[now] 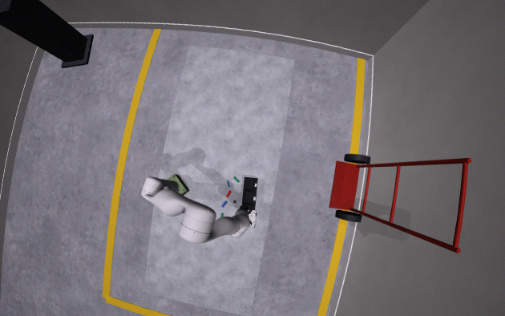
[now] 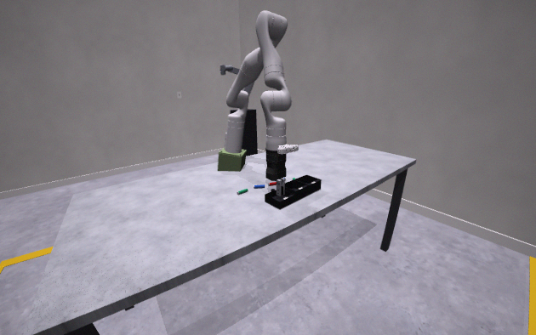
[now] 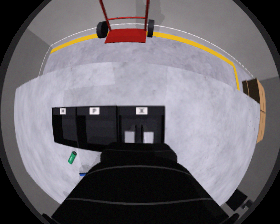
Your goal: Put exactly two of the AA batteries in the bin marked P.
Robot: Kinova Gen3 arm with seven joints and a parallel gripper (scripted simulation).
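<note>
From above, the grey arm [image 1: 196, 224] reached from its green base [image 1: 178, 182] across the surface [image 1: 228, 100] to the near end of a black row of bins [image 1: 250, 188]. The jaws were hidden beneath the wrist. Five small coloured cylinders lay just left of the bins: green [image 1: 236, 178], blue [image 1: 228, 183], red [image 1: 228, 193], blue [image 1: 224, 204] and green [image 1: 221, 215]. Which of them were AA batteries could not be told. A red hand truck [image 1: 345, 188] stood off the surface to the right.

From the side, the jaws pointed straight down into the nearest compartment of the bins [image 2: 306, 187]. They stood nearly closed, and whether anything sat between them could not be told. A green cylinder [image 2: 242, 191], a blue one [image 2: 259, 186] and a red one [image 2: 272, 184] rested on the surface beside the bins.

At the wrist, two pale fingertips hung close together over the rightmost compartment. The white labels on the bins [image 3: 91, 129] could be read, and the one marked P was in the middle.
</note>
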